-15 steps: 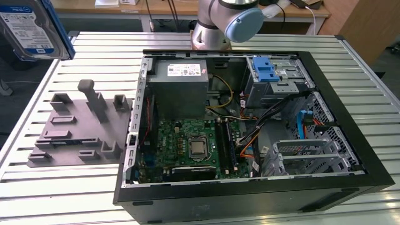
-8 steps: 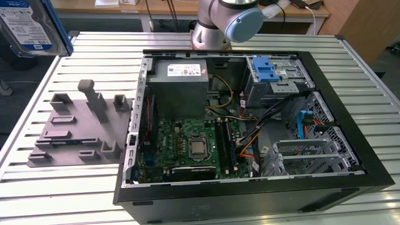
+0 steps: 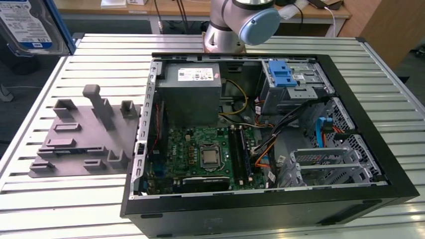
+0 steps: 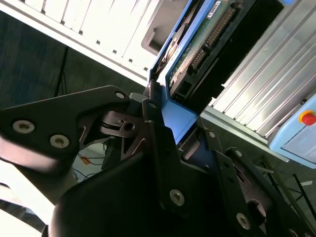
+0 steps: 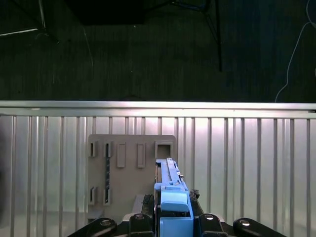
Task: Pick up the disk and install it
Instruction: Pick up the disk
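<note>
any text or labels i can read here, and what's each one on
No text reads legibly.
White-and-blue label on the flat silver-grey disk with blue rails, clamped in the gripper: print too blurred.
White sticker on the grey metal power-supply box: too small.
Small white tag on the disk's green circuit board: too small.

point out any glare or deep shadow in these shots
First wrist view: a glare band runs along the slatted table's edge, floor beyond dark. Second wrist view: slats behind the disk wash out, gripper in shadow. Exterior view: computer case evenly lit.
</note>
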